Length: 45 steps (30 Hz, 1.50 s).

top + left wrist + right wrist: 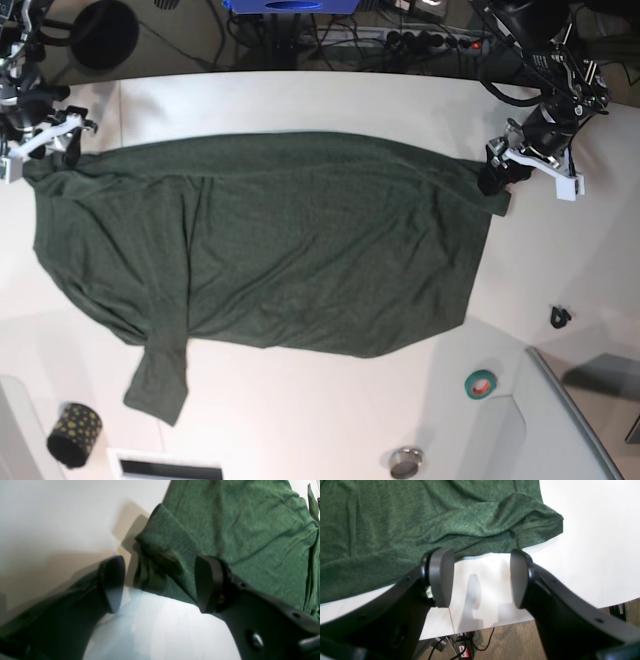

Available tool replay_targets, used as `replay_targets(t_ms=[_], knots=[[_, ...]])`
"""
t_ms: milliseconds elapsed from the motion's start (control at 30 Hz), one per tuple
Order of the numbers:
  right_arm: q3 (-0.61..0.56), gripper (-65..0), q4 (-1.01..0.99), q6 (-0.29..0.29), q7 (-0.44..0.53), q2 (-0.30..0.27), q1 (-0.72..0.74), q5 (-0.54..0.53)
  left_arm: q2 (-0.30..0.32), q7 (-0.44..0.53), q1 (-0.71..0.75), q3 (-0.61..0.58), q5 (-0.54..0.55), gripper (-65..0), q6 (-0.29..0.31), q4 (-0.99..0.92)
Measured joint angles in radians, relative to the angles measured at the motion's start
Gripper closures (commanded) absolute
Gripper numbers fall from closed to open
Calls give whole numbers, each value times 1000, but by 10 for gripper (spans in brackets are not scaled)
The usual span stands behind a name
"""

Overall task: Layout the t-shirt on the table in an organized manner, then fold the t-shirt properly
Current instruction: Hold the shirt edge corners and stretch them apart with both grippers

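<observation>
t-shirt (290,240): dark green, spread wide across the table (300,100), mostly flat, one layer; no fold made yet
layout status: judged nearly done; body is open, a few soft wrinkles, one short sleeve (158,385) hangs out at the near edge, slightly bunched
left to do: smooth the corners, then the whole fold
left gripper (160,585): jaws apart, cloth between them but not yet gripped, hovering at a rolled corner of the cloth; one finger over fabric, the other over bare table
right gripper (480,577): jaws apart, empty, just off the shirt edge beside a bunched corner
surface: white, smooth, curved edge, thin seam line
other items: green tape roll (481,383), small black clip (559,318), dotted dark cup (74,434), small round metal piece (405,462), all clear of the shirt
room: cables and power strip behind the table, carpet below
</observation>
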<state>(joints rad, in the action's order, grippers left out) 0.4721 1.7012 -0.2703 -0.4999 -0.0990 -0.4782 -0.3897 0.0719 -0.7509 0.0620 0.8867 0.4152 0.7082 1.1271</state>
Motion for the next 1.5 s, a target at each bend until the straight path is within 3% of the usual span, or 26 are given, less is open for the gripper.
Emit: replay_targets(t_ms=[467, 633, 700, 1100, 1167, 1233, 1433, 1500], knots=[[0, -333, 0, 0, 0, 0, -2, 0, 2, 3, 8, 2, 5, -406, 4, -4], [0, -333, 0, 0, 0, 0, -2, 0, 1, -3, 8, 2, -6, -232, 2, -7], [0, -333, 0, 0, 0, 0, -2, 0, 0, -6, 8, 2, -8, -193, -1, -10], [0, -333, 0, 0, 0, 0, -2, 0, 10, 4, -18, 8, 32, -169, 11, -90], [0, -333, 0, 0, 0, -1, -2, 0, 19, 7, -34, 5, 32, -109, 16, -121], [38, -333, 0, -13, -2, 4, -1, -3, 24, 7, -40, 4, 27, 0, 14, -140], [294, -341, -2, -2, -10, 103, 59, -18, 22, 7, -40, 4, 32, 0, 15, -142], [355, -341, -23, -24, -22, 97, 88, -92, 23, 3, -40, 4, 31, 0, 19, -142]])
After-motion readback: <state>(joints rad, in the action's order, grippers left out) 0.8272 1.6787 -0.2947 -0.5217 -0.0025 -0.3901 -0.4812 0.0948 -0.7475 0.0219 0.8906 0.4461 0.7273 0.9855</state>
